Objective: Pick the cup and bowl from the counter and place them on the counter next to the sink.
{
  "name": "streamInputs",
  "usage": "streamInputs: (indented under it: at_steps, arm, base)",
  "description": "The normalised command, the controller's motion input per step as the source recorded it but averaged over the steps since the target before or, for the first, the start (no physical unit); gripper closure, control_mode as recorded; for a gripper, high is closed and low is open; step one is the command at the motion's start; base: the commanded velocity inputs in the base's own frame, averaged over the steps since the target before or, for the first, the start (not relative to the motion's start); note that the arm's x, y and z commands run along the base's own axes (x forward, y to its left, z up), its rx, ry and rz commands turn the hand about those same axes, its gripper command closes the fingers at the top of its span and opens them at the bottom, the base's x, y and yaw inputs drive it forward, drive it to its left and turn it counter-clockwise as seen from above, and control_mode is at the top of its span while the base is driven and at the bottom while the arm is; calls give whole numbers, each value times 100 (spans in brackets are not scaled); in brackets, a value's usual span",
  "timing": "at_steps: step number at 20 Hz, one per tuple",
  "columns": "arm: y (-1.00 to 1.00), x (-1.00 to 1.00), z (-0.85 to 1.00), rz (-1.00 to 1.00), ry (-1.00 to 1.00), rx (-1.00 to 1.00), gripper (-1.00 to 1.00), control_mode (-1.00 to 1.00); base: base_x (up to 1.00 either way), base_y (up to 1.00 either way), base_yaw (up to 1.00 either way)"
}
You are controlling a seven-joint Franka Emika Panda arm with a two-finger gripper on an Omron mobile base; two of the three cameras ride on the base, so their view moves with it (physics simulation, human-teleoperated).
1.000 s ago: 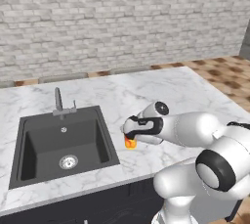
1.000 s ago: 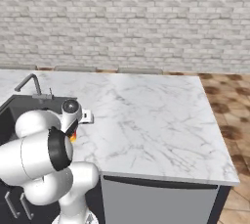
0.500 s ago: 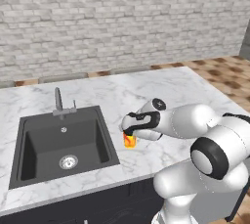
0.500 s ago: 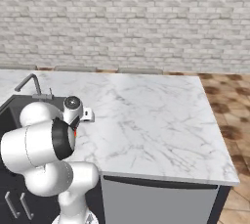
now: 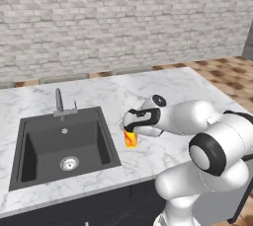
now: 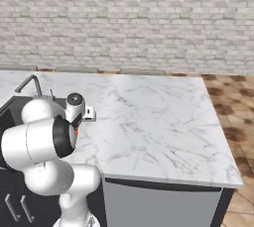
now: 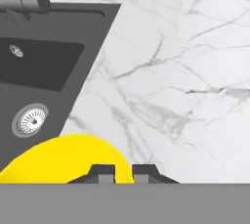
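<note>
The cup (image 5: 131, 139) is held in the claw just above the counter (image 5: 163, 87) beside the sink (image 5: 62, 146).

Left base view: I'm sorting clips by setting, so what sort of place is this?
Likely a simulated kitchen: a marble counter with a sink and faucet, under a brick wall.

Counter (image 5: 163, 89) is showing as polished white marble with grey veins, smooth, spreading beyond the claw (image 7: 123, 173). Cup (image 5: 131, 139), held in the claw, is looking like smooth yellow plastic with red-orange swirls, evenly matt. Sink (image 5: 44, 146), to the claw's left in the left base view, is reading as matt dark grey; its drain (image 7: 30, 119) is looking like bright metal. Faucet (image 5: 60, 101) is appearing dull grey metal. Wall (image 6: 129, 18) behind is looking like rough pale brick.
</note>
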Motion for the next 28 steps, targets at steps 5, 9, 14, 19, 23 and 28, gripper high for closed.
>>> streamInputs:
  at_steps: [5,9,14,19,23,28]
  arm:
    - [0,0,0,0,0,0,-100,-100]
    - [0,-1,0,0,0,0,-100,-100]
    - [0,-16,0,0,0,1,-100,-100]
    - [0,-57,0,0,0,5,-100,-100]
    - [0,-68,9,0,-3,7,-100,-100]
    - [-6,-56,36,0,-2,4,-100,-100]
  base:
    - [0,0,0]
    - [0,0,0]
    - [0,0,0]
    - [0,0,0]
    - [0,0,0]
    - [0,0,0]
